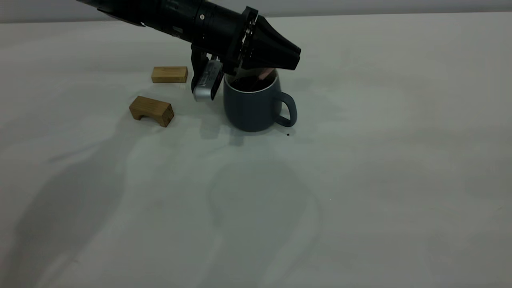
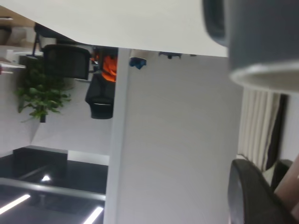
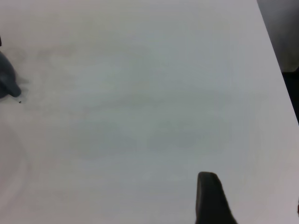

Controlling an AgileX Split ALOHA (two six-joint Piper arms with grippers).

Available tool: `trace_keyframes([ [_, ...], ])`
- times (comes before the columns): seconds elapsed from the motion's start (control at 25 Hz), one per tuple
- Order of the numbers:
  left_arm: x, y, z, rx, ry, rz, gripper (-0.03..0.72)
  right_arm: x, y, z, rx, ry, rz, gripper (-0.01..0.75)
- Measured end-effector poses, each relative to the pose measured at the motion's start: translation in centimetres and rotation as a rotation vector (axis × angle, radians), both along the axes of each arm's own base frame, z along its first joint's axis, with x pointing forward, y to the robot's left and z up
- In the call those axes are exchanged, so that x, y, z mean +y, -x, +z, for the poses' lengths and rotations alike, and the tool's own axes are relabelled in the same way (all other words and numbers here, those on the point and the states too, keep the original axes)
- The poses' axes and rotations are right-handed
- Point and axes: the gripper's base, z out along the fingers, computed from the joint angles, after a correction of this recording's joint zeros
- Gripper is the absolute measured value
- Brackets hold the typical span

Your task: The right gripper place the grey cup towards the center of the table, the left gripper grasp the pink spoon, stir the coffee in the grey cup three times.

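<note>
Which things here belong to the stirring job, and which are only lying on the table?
Job: the grey cup, the coffee inside it, the pink spoon dipped into the cup, the left gripper holding the spoon above the rim.

Lying about: two wooden blocks left of the cup.

Potted plant [image 2: 39,95], dark chair [image 2: 65,60] (black), pale curtain [image 2: 259,126] beyond.

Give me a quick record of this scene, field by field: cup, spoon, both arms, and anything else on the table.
grey cup: upright on the table, handle toward the right arm's side
coffee: dark, inside cup
pink spoon: handle slanting out of cup
left pincer: over cup's rim, shut on spoon
right pincer: away from cup, above bare table
wooden blocks: two, beside cup
</note>
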Motion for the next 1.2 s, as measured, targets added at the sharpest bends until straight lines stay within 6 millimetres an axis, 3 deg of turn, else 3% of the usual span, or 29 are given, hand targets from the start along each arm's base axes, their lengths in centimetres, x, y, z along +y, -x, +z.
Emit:
trace_keyframes([
  [0.24, 0.0, 0.2, -0.1, 0.009, -0.002, -0.015, 0.179, 0.0, 0.0, 0.0, 0.0, 0.0, 0.0, 0.47],
  [0.52, 0.1, 0.2, -0.2, -0.012, -0.008, -0.031, 0.423, 0.0, 0.0, 0.0, 0.0, 0.0, 0.0, 0.47],
  [0.68, 0.0, 0.1, 0.1, -0.116, 0.011, -0.067, 0.495, 0.0, 0.0, 0.0, 0.0, 0.0, 0.0, 0.47],
  [0.8, 0.0, -0.2, 1.5, -0.222, 0.027, -0.099, 0.505, 0.0, 0.0, 0.0, 0.0, 0.0, 0.0, 0.47],
  [1.2, -0.1, -0.8, 9.0, -0.581, 0.083, -0.188, 0.505, 0.0, 0.0, 0.0, 0.0, 0.0, 0.0, 0.47],
])
